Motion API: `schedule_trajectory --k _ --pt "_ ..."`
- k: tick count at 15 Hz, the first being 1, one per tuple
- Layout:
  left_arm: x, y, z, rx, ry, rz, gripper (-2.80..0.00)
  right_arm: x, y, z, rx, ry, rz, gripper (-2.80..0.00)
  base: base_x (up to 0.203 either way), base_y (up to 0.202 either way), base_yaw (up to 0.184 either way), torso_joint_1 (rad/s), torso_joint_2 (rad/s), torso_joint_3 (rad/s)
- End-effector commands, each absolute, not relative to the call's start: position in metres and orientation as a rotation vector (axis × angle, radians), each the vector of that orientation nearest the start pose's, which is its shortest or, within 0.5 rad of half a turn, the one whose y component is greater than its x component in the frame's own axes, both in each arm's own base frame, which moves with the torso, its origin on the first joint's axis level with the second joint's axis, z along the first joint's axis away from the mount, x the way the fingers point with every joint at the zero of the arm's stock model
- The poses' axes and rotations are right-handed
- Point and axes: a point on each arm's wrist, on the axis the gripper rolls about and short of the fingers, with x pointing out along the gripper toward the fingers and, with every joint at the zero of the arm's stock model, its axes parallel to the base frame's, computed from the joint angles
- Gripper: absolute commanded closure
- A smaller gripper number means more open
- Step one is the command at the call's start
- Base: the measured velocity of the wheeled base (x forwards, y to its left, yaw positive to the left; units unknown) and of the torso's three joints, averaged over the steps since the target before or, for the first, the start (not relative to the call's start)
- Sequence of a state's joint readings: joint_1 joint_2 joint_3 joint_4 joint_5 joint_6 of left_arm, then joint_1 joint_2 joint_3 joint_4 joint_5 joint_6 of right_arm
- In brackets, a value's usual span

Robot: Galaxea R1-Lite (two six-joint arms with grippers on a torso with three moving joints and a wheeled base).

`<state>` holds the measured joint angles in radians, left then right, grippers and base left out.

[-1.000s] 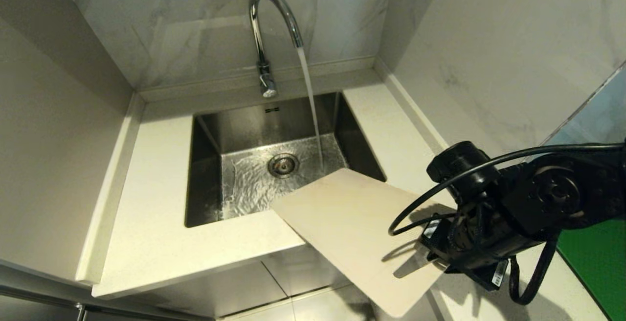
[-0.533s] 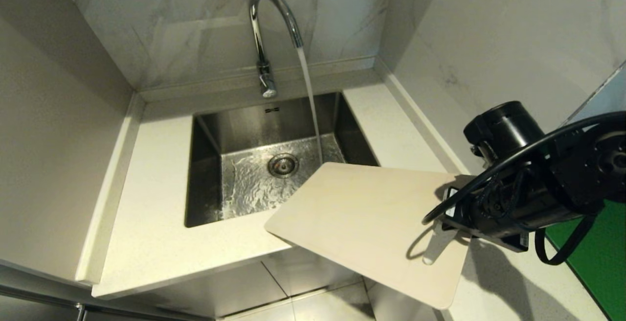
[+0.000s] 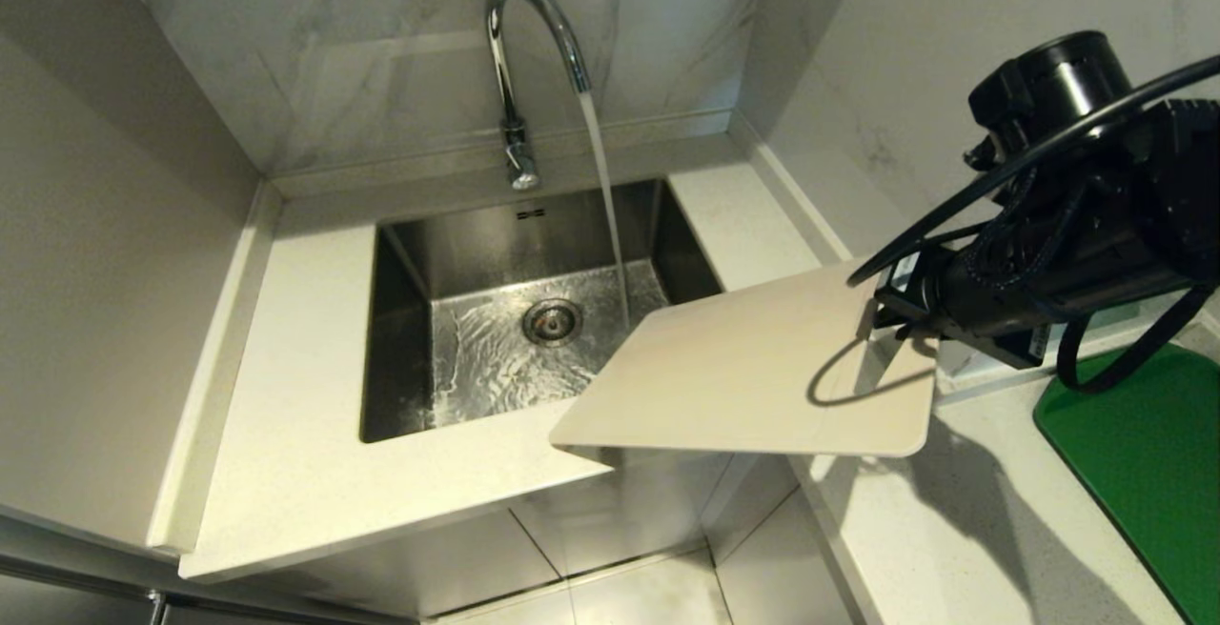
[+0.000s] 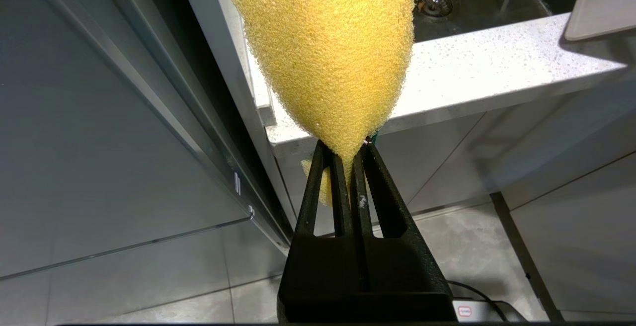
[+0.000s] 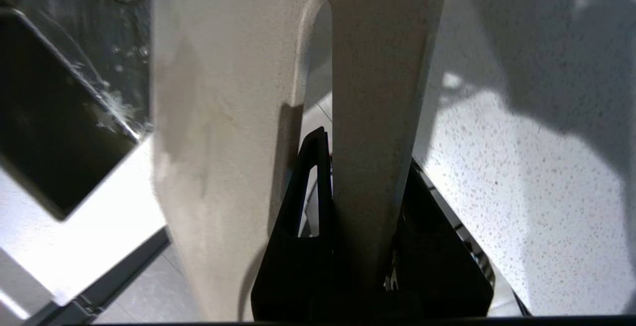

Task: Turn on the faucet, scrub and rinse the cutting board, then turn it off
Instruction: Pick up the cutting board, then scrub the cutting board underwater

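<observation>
Right gripper (image 5: 365,187) is clamped on the board (image 3: 743,368) at its handle end, one finger poking through the slot, jaws squeezed tight on the strip beside it. Board's up in the air, nearly flat, hanging out over the counter's (image 3: 315,434) front corner, its far end just over the sink's (image 3: 400,339) right edge and close beside the stream (image 3: 605,215) without touching it. Up above counter height, in front of the counter, out of the head view, the left gripper (image 4: 350,167) pinches a yellow sponge (image 4: 323,47), jaws fully closed on its tip. Further back, water's pouring from the faucet (image 3: 519,53) into the basin, rippling round the drain (image 3: 551,320).

Risky bit, I'd say: that's a big board held by one thin edge. Once water hits the far end, or the sponge pushes down on it, the leverage could twist it in the jaws and drop it. A flat board under that stream may also splash over the counter.
</observation>
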<state>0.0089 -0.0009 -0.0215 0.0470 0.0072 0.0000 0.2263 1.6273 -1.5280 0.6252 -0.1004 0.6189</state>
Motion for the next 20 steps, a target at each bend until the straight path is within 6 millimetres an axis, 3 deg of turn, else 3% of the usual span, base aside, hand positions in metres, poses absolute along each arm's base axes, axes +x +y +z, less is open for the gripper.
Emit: schedule_trajectory --k 1,5,11,20 --pt "-0.024 0.0 0.077 0.0 0.026 0.017 0.0 0.275 0.059 0.304 0.482 0.699 -0.101 0.0 0.0 0.0 0.0 0.0 0.0 0.0" --pt "-0.024 0.0 0.077 0.0 0.026 0.017 0.0 0.274 0.058 0.316 0.481 0.668 -0.09 0.0 0.0 0.0 0.0 0.0 0.0 0.0" --pt "-0.024 0.0 0.077 0.0 0.026 0.017 0.0 0.277 0.057 0.355 0.515 0.578 -0.039 0.0 0.0 0.0 0.0 0.0 0.0 0.0" --pt "-0.024 0.0 0.077 0.0 0.026 0.017 0.0 0.267 0.049 0.376 0.557 0.486 0.079 0.0 0.0 0.0 0.0 0.0 0.0 0.0"
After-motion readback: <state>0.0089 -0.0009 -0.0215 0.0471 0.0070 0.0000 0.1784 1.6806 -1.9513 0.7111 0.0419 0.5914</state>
